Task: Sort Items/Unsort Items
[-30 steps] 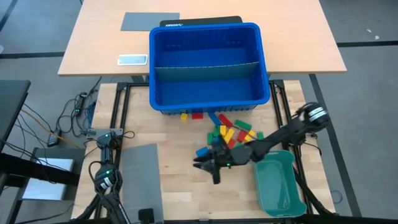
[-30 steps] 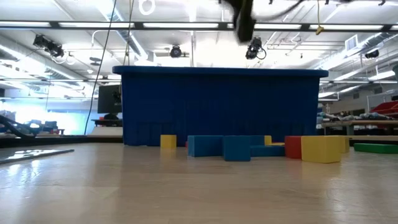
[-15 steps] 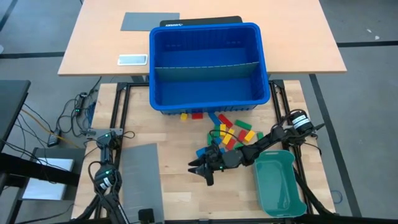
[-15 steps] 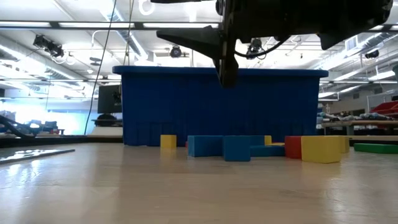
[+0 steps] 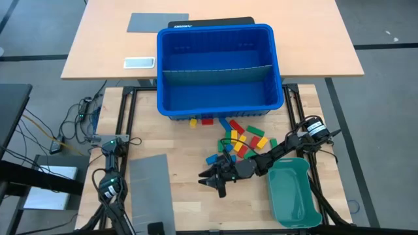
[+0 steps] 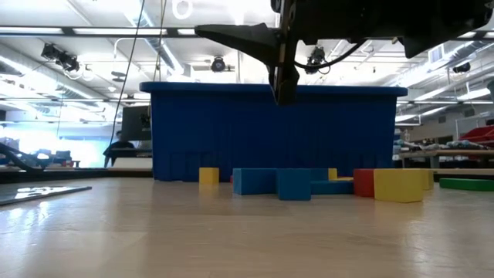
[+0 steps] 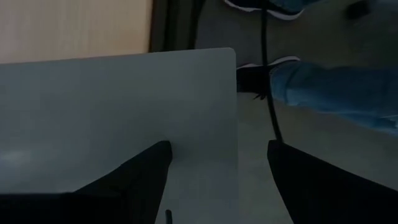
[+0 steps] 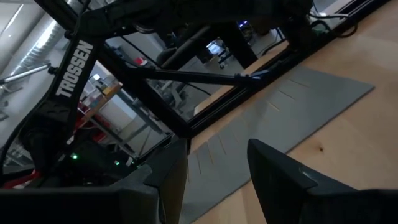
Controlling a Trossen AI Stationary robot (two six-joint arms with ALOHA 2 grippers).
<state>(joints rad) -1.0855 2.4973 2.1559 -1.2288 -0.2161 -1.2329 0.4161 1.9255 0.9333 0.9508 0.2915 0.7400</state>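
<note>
At six o'clock on the table, the right gripper (image 5: 210, 184) hovers with fingers parted, empty. Left gripper (image 7: 214, 168) waits at eight, open over the grey sheet (image 5: 150, 189). Toward twelve, blocks (image 5: 243, 140) lie scattered before the blue bin (image 5: 219, 68).

My wooden table (image 5: 183, 202) carries a big blue bin (image 5: 219, 68) at its far edge; coloured blocks (image 5: 243, 140) lie scattered just before it; a grey sheet (image 5: 149, 192) lies left; a teal tray (image 5: 294, 192) right.
</note>
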